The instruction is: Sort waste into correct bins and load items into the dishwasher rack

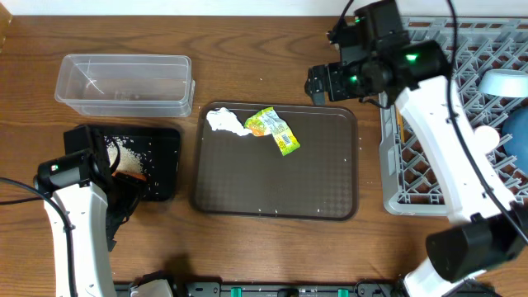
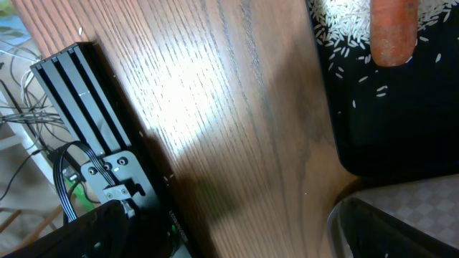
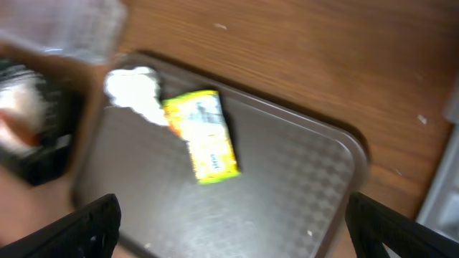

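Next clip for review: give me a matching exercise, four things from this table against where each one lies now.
Things:
1. carrot
2. wrapper
3. clear tub
4. blue plate

Places:
A. in the grey rack
B. straight on the wooden table
C. on the brown tray
D. in the black tray, on the rice

Pairs: 1-D, 2-C, 3-B, 4-A.

Tray under wrapper [image 1: 275,130]
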Available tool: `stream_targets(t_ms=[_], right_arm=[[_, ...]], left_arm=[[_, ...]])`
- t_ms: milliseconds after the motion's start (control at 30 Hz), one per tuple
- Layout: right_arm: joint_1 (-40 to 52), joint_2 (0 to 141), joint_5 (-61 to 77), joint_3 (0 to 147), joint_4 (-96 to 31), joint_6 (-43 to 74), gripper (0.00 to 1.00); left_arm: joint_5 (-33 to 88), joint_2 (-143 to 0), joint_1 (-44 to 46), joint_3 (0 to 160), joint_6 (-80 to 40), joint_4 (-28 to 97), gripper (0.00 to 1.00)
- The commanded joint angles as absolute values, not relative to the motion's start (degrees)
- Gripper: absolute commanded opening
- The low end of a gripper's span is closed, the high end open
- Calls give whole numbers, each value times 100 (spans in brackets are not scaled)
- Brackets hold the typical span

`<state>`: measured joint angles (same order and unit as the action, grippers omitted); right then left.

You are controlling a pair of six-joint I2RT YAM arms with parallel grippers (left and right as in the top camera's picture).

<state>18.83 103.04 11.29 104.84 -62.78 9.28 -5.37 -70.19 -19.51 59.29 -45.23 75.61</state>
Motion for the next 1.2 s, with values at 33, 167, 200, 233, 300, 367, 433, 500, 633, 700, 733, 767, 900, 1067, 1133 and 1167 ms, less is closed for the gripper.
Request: stream_targets(t_ms=[33, 167, 200, 233, 300, 367, 433, 500, 633, 700, 733, 767, 900, 1067, 1133, 1167], right_arm=[[1756, 10501, -165, 10486, -6353, 1431, 99], [1518, 10514, -843, 10484, -6676, 1431, 99], [1468, 10512, -972, 10484, -6731, 1433, 99], [1393, 10514, -1070, 10484, -6803, 1435, 99], [1229, 10514, -1094, 10484, -6925, 1437, 99], [1022, 10514, -1092, 10484, -7041, 1601, 99], [753, 10514, -1094, 10475, -7140, 1824, 99], [493, 10514, -1085, 10444, -7242, 1898, 99], [-84, 10514, -972, 10422, -7618, 1973, 99], [-320, 10514, -897, 10422, -7642, 1970, 99], [-421, 10514, -906, 10422, -7623, 1968, 99], [-513, 10514, -899, 10422, -7618, 1968, 99], [-760, 10514, -899, 10422, -7618, 1968, 99], [-827, 10514, -899, 10422, -7618, 1968, 99], [-821, 10514, -899, 10422, -7618, 1968, 99], [-823, 10514, -899, 10422, -7618, 1968, 99]], left_arm=[[-652, -7037, -1986, 5986, -4619, 7581, 98], [-650, -7037, -1986, 5986, -4619, 7581, 98], [-650, -7037, -1986, 5986, -4619, 7581, 98], [-650, -7037, -1986, 5986, -4619, 7581, 98], [-650, -7037, -1986, 5986, -4619, 7581, 98], [-650, -7037, -1986, 5986, -4619, 7581, 98], [-650, -7037, -1986, 5986, -4619, 7581, 98], [-652, -7037, -1986, 5986, -4619, 7581, 98], [-650, -7037, -1986, 5986, -4619, 7581, 98], [-652, -7037, -1986, 5986, -4619, 7581, 98], [-650, -7037, -1986, 5986, -4619, 7581, 98], [-650, -7037, -1986, 5986, -4619, 7581, 98], [-648, -7037, -1986, 5986, -4639, 7439, 98], [-128, -7037, -1986, 5986, -4641, 7308, 98], [475, -7037, -1986, 5986, -4637, 7395, 98], [829, -7037, -1986, 5986, -4641, 7505, 98]])
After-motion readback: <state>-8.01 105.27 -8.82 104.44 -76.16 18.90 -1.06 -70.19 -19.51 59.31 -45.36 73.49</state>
